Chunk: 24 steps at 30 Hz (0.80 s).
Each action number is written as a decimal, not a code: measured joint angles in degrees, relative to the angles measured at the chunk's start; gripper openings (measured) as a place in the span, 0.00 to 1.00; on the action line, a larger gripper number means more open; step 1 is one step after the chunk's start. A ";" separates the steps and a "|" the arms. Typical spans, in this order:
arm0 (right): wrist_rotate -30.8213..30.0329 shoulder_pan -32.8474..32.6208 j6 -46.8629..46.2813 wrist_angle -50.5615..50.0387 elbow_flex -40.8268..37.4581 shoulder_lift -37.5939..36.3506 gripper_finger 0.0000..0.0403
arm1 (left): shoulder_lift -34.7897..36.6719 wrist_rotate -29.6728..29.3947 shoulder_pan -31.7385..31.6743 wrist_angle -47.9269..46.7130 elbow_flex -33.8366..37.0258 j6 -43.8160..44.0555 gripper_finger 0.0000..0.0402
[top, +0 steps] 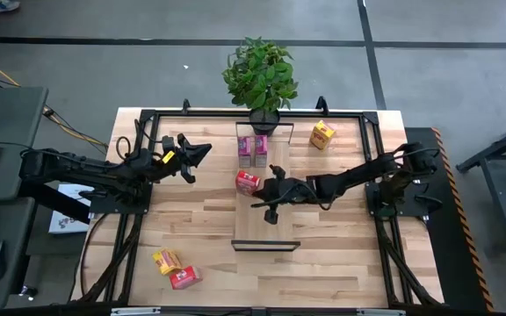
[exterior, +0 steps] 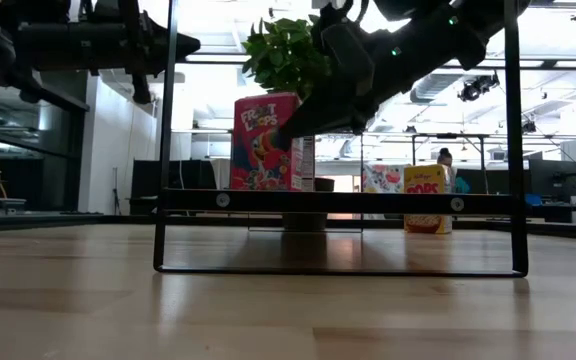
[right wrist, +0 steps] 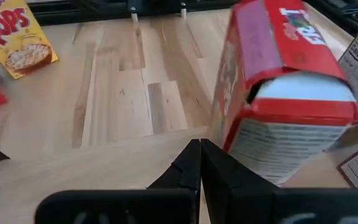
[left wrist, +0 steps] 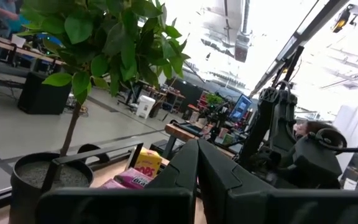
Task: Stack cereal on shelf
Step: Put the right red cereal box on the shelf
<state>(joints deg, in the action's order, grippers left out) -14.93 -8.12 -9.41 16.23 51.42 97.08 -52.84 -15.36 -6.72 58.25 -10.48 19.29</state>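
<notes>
Seen from above, the right end effector (top: 271, 205), fingers together and empty, hovers just at 4 o'clock of a small red cardboard cereal box (top: 248, 181) on the long light-wood shelf board (top: 265, 224). The left end effector (top: 198, 154) waits at 9 o'clock, also pinched shut.

At bench level, the red box (exterior: 265, 141) stands upright.

From the right wrist, its open end flap (right wrist: 303, 93) suggests light, crushable card; grip the broad faces gently.

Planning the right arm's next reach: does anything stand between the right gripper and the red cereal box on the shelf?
Nothing visible does. The right gripper, fingers together, sits just beside the red box on the shelf, with only bare board between them. The pink boxes stand beyond the red one, by the plant.
</notes>
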 joint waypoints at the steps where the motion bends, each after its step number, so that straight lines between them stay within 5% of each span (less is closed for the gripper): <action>1: -0.47 0.00 -0.02 -0.33 0.00 0.00 0.00 | -0.01 -0.01 0.00 -0.05 0.00 0.00 0.00; 10: -9.35 0.20 0.76 -1.70 0.00 0.00 0.00 | 0.00 -0.23 0.00 0.01 0.00 0.13 0.00; 24: -8.57 5.08 0.82 -1.34 0.00 0.00 0.00 | 0.00 -0.23 0.00 0.03 0.00 0.15 0.00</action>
<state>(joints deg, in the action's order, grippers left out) -23.51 -3.04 -8.59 14.90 51.42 97.08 -52.84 -15.59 -6.72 58.28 -10.48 19.44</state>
